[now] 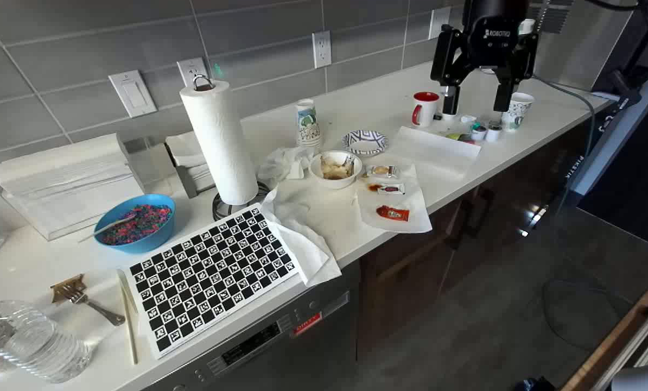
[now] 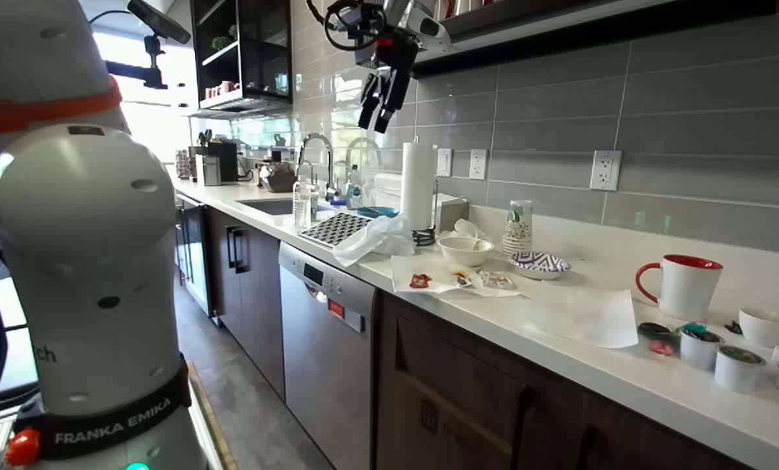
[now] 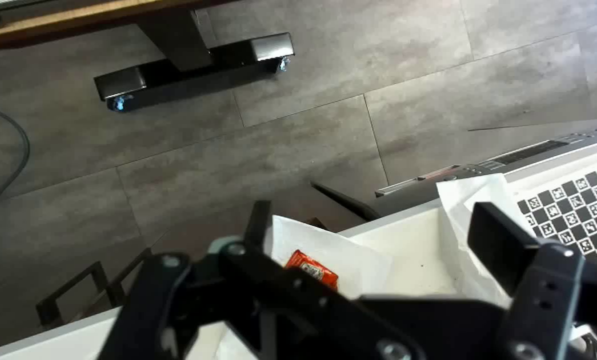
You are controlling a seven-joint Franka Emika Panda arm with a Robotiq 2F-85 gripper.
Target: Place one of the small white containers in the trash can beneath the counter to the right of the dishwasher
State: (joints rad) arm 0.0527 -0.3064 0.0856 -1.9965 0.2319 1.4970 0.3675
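Several small white containers [image 1: 493, 132] stand on the off-white counter [image 1: 324, 214] near the red-rimmed mug; they also show in an exterior view at the right [image 2: 738, 369]. My gripper [image 1: 476, 103] is open and empty. It hangs high above the counter, well away from the containers, as an exterior view shows [image 2: 374, 121]. In the wrist view the open fingers [image 3: 378, 232] frame the counter's front edge. The grey dishwasher [image 2: 324, 352] is shut. Right of it, under the counter, is a dark brown recessed front [image 2: 458, 405] with a faint logo; I cannot tell whether this is the trash can.
A white mug with a red inside [image 2: 689, 287], white sheet of paper, bowl [image 1: 335, 169], cup stack [image 1: 307, 127] and paper towel roll [image 1: 221, 146] stand on the counter. A red packet [image 3: 313, 270] lies on a napkin near the edge.
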